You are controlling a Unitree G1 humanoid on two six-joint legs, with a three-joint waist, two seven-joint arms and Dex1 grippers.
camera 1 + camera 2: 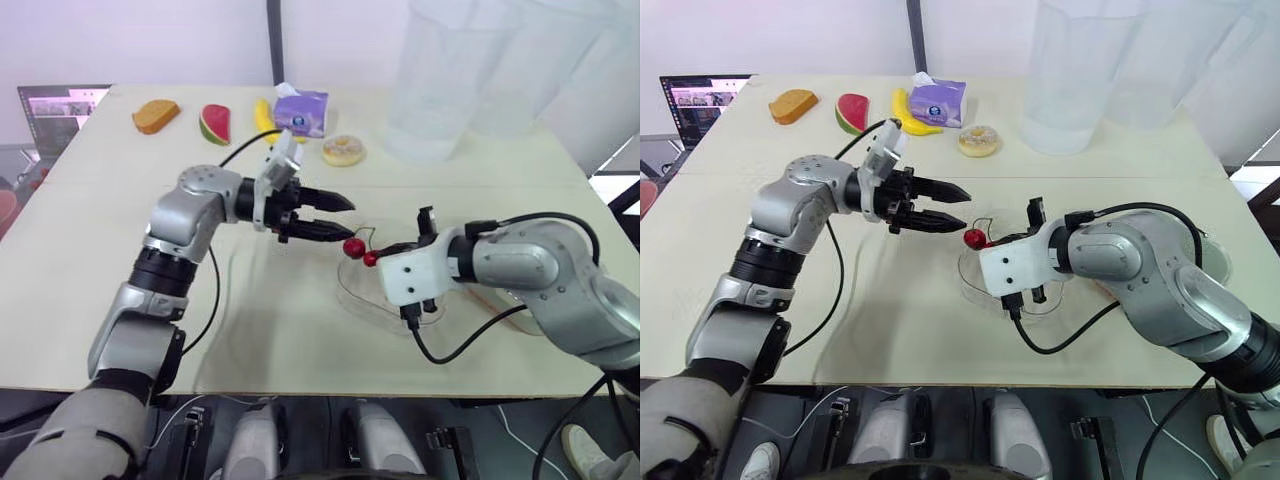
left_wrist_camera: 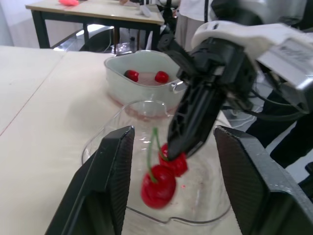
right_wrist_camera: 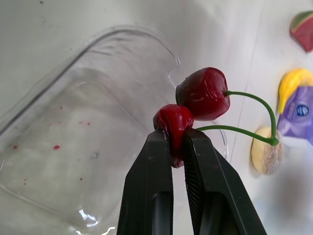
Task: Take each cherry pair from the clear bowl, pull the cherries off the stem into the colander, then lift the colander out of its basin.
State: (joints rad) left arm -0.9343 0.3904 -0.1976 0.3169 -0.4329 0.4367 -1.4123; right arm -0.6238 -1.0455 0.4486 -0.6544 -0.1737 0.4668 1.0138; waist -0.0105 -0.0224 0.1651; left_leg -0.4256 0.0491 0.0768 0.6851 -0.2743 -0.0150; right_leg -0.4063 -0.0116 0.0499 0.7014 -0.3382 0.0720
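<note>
Two red cherries on green stems make one cherry pair (image 3: 203,93), hanging in the middle of the frame just above the clear bowl (image 3: 63,147). The bowl sits low in the middle on the pale surface (image 1: 100,300), and small red specks dot its bottom. The right claw (image 3: 177,139), on the arm at the lower right, is clenched on one cherry. The other cherry sticks out free just past its tips.

A little higher and to the left, the left claw (image 1: 347,221) is released. Its two black fingers (image 2: 115,176) are spread wide and point at the cherry pair, near it but not touching.

Past the bowl, in the left wrist view, the white colander (image 2: 117,73) sits in its basin (image 2: 129,102) with two loose cherries (image 2: 161,77) inside.

Far back near the upper edge lie a donut (image 1: 344,151), a purple tissue pack (image 1: 303,110), a banana (image 1: 263,115), a watermelon slice (image 1: 215,124) and a piece of bread (image 1: 156,115). A laptop (image 1: 60,110) is at the upper left, and tall clear tubs (image 1: 440,80) stand at the upper right.
</note>
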